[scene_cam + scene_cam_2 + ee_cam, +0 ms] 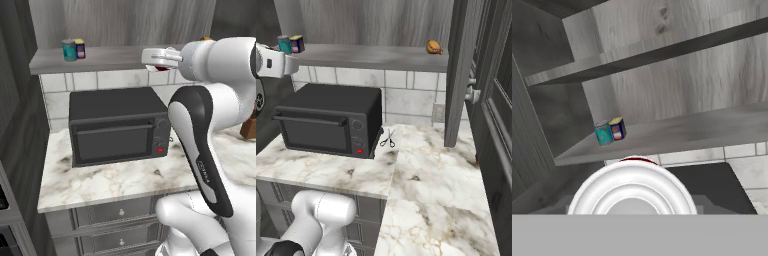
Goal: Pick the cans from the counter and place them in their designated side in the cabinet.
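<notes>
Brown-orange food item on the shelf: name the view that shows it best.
The right base view: the food item sits unobstructed at the right end of the cabinet shelf. In the left base view the arm hides all but an orange sliver.

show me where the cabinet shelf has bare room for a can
The long flat grey shelf board lies bare between the yellow-topped dark blue can and the brown-orange lumpy food item. The left end is crowded: the teal can stands right beside the blue one.
</notes>
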